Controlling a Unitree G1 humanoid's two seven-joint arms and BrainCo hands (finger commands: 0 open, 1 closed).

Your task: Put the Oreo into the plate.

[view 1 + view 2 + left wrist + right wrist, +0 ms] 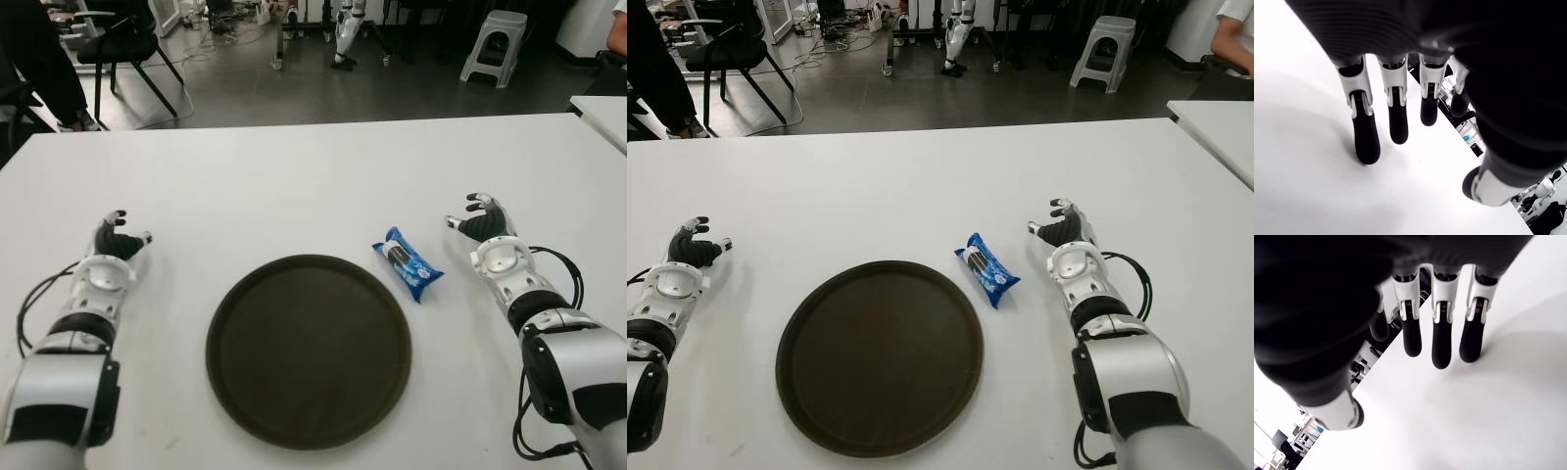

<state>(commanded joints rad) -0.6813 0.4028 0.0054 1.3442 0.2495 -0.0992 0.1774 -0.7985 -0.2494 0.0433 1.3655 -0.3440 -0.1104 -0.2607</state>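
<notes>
Oreo pack [407, 262] beside plate [245, 392], ungrasped; right hand [487, 231] and left hand [110, 245] fingers released. Next: right hand reaches.

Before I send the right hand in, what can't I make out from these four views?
- Oreo pack: label print too small in both eye views; its underside is hidden.
- Right wrist view: shows only the right hand, its fingers open over the white table; the pack is outside its frame.
- Left wrist view: the left hand fills it; the plate is not seen.
</notes>
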